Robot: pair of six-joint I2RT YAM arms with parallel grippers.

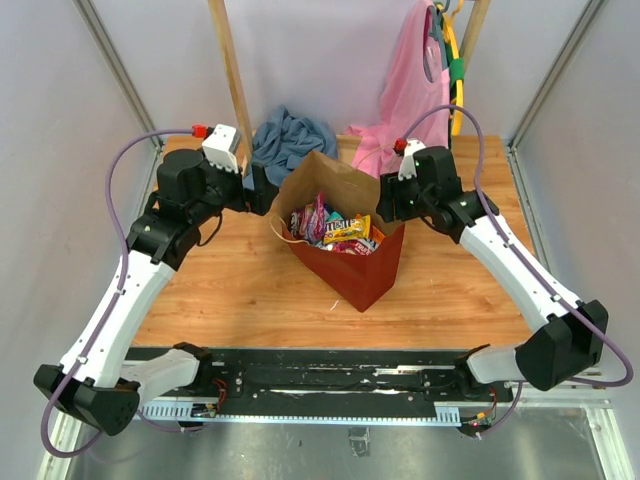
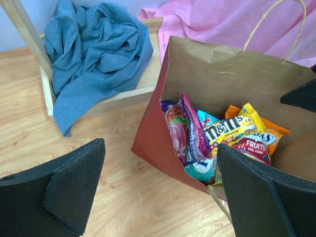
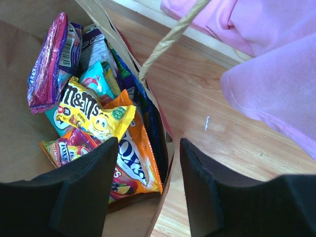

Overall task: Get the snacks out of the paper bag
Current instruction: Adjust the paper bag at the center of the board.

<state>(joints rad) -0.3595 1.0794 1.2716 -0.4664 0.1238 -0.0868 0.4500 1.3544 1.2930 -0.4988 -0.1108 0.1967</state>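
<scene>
The paper bag (image 1: 352,272), red outside and brown inside, stands open mid-table. Several snacks (image 1: 335,228) fill it: a yellow M&M's packet (image 3: 94,111), an orange packet (image 3: 136,158), a purple one (image 3: 49,64) and teal ones (image 2: 200,170). My left gripper (image 1: 260,190) hangs wide open at the bag's left rim, one finger over bare wood, the other over the bag's mouth (image 2: 160,148). My right gripper (image 1: 390,208) straddles the bag's right wall (image 3: 167,160), one finger inside over the orange packet and one outside. Its jaws (image 3: 149,143) stand apart, holding nothing.
A crumpled blue-grey cloth (image 1: 290,135) lies behind the bag at a wooden post (image 1: 232,80). A pink garment (image 1: 405,100) hangs at the back right and drapes onto the table beside my right gripper (image 3: 256,49). The twine handle (image 3: 170,39) arcs above the bag's right rim.
</scene>
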